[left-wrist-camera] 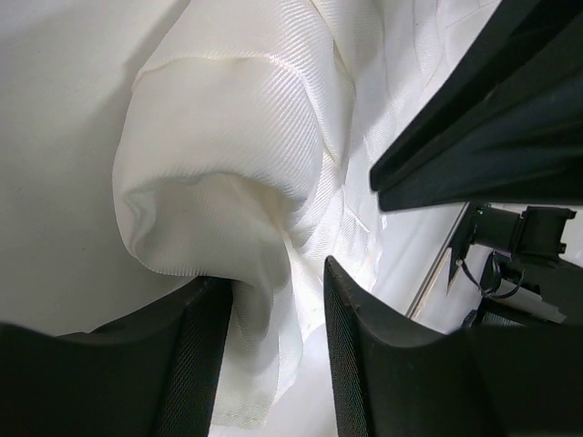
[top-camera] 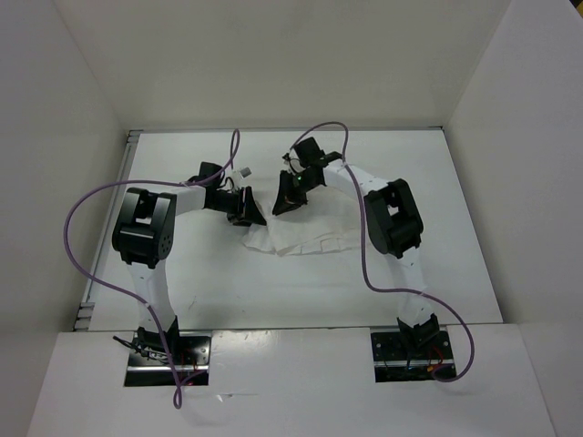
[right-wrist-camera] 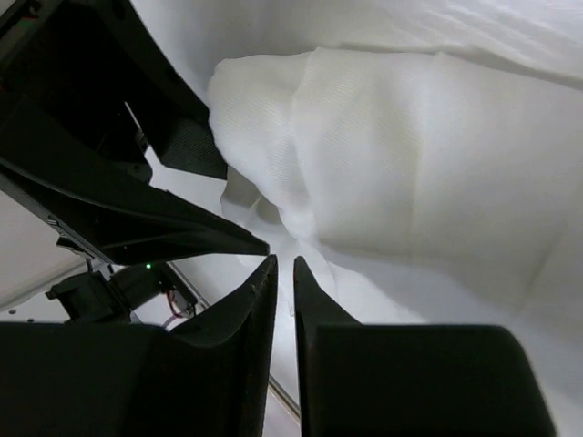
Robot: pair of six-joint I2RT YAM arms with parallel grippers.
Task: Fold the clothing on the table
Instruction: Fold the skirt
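The white pleated clothing (top-camera: 305, 235) lies bunched on the table (top-camera: 446, 273), just right of centre. My left gripper (top-camera: 248, 217) is at its upper left corner. In the left wrist view that gripper (left-wrist-camera: 273, 273) is open, and a hanging fold of the clothing (left-wrist-camera: 228, 137) rests against the left finger (left-wrist-camera: 196, 355), clear of the other. My right gripper (top-camera: 287, 202) is close beside it at the same corner. In the right wrist view its jaws (right-wrist-camera: 284, 261) stand almost together, with a thin edge of the clothing (right-wrist-camera: 392, 155) at their tips.
Upright white walls close in the table on the left, back and right. A thin metal edge (top-camera: 107, 241) runs down the table's left side. Purple cables (top-camera: 82, 218) loop off both arms. The two grippers are nearly touching above the cloth's corner.
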